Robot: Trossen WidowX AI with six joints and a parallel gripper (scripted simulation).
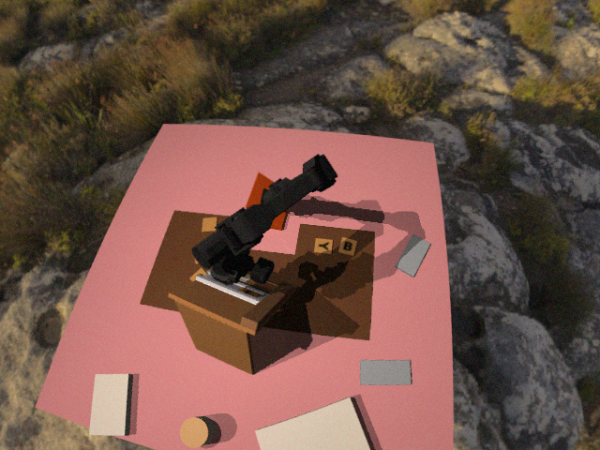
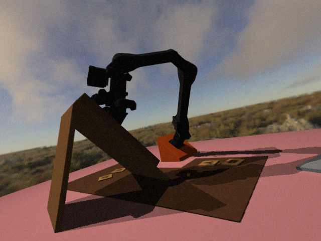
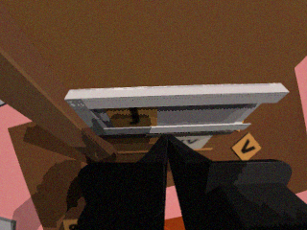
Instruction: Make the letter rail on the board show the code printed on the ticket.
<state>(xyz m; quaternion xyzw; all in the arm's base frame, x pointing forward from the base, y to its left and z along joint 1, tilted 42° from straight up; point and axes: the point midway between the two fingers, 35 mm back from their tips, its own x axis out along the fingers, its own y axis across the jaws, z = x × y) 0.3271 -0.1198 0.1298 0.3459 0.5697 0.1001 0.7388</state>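
The pale rail [image 1: 227, 289] [image 3: 177, 92] runs across the sloped brown board [image 1: 213, 299] [image 2: 111, 129] [image 3: 182, 43]. A J tile [image 3: 132, 116] sits in the rail near its left end in the wrist view; the channel to its right holds no tile. My gripper [image 3: 166, 138] is shut and empty, its tips just below the rail, right of J in that view. The ticket [image 3: 197, 142] is mostly hidden behind the fingers; its code is unreadable. A V tile [image 3: 246, 147] lies beyond the board's lower right. Y [image 1: 323, 246] and B [image 1: 347, 246] tiles and a tile with no readable letter [image 1: 209, 224] lie on the brown mat [image 1: 162, 271].
The board's raised side wall [image 3: 48, 103] stands left of the rail in the wrist view. Grey blocks [image 1: 384, 372] [image 1: 412, 255], a white box [image 1: 110, 404], a tan-topped cylinder [image 1: 194, 431] and a large white slab [image 1: 315, 428] stand on the pink counter [image 1: 300, 382].
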